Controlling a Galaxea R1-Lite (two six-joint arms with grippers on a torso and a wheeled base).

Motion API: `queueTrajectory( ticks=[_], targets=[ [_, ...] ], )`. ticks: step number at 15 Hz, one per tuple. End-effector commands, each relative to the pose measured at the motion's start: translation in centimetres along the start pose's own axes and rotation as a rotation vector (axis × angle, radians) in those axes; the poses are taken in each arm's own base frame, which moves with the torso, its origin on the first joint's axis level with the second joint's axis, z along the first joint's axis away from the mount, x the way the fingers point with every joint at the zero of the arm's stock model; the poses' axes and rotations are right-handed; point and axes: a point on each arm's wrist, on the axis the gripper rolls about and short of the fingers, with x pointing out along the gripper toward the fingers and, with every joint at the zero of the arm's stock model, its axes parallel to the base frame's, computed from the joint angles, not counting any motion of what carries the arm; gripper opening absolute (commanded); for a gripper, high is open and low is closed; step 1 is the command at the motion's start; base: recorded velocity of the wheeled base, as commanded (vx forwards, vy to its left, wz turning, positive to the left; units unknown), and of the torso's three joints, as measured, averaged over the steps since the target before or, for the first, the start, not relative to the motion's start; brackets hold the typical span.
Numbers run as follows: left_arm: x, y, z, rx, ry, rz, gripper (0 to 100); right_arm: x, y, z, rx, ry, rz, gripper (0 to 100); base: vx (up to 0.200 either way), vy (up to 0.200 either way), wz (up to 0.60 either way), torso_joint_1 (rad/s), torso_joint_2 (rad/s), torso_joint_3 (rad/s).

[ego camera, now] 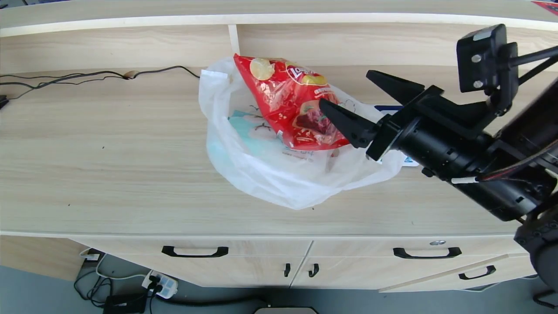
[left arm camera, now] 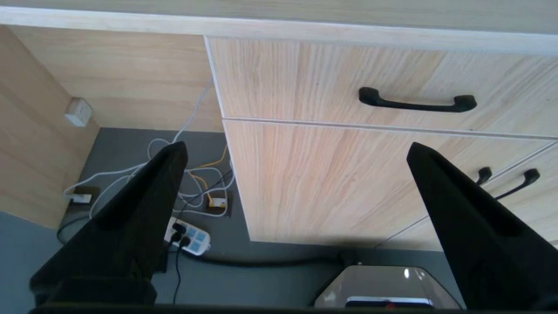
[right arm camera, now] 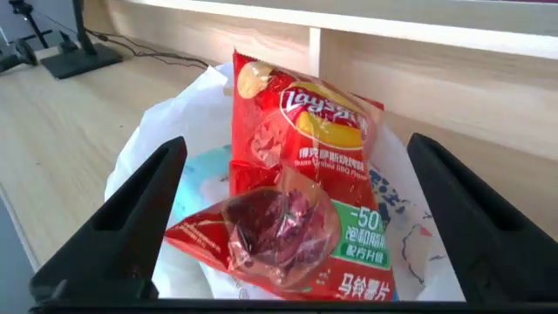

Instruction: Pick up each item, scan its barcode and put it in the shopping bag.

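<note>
On the wooden counter (ego camera: 109, 152), a bit to the robot's right of its middle, the white shopping bag (ego camera: 270, 183) lies slumped with its mouth open upward. The red chip bag (ego camera: 292, 104) rests in that mouth, on top of a pale blue packet (ego camera: 237, 124) that is already inside.

The chip bag's long axis runs from its far end, which pokes past the plastic toward the back panel, down to its near end, slanting toward the robot's right. That near end is the one closest to the right gripper (ego camera: 346, 88), which sits on the bag's right side and points left and away, roughly across the near corner.

Its 2 fingers are spread wide and hold nothing. From the head camera, 1 fingertip overlaps the chip bag's near edge, but I can't tell whether it touches. From its own wrist camera the right gripper (right arm camera: 296, 144) frames the chip bag squarely between its fingers.

The left gripper (left arm camera: 296, 148), also wide open and empty, hangs below the countertop facing the drawer fronts (left arm camera: 349, 87), well away. So the right arm is plainly the nearer 1 for anything involving this bag.
</note>
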Motion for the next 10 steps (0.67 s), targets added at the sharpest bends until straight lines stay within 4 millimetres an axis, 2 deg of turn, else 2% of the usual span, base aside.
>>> queueTrajectory(
  ticks=[1,3,5,6,7,8,10],
  targets=[
    [0.0,0.0,0.0,0.000,-0.001,0.000,100,-8.5,0.7,1.2,0.010,0.051,-0.051,100,0.000,0.000,0.00,0.000,0.00,0.000],
    [0.0,0.0,0.0,0.000,-0.001,-0.001,100,-15.5,1.8,-1.5,0.016,0.202,-0.136,100,0.000,0.000,0.00,0.000,0.00,0.000],
    [0.0,0.0,0.0,0.000,-0.001,0.000,100,-19.3,2.4,-2.5,0.029,0.242,-0.149,100,0.000,0.000,0.00,0.000,0.00,0.000],
    [0.0,0.0,0.0,0.000,-0.001,0.000,100,-21.7,2.4,-2.7,0.057,0.280,-0.214,100,0.000,0.000,0.00,0.000,0.00,0.000],
    [0.0,0.0,0.0,0.000,-0.001,0.000,100,-22.2,2.4,-2.6,0.067,0.289,-0.247,100,0.000,0.000,0.00,0.000,0.00,0.000],
    [0.0,0.0,0.0,0.000,-0.001,0.000,100,-24.4,2.5,-2.9,0.106,0.356,-0.351,100,0.000,0.000,0.00,0.000,0.00,0.000],
    [0.0,0.0,0.0,0.000,-0.001,0.000,100,-28.4,3.1,-4.1,0.145,0.470,-0.414,100,0.000,0.000,0.00,0.000,0.00,0.000]
  ],
)
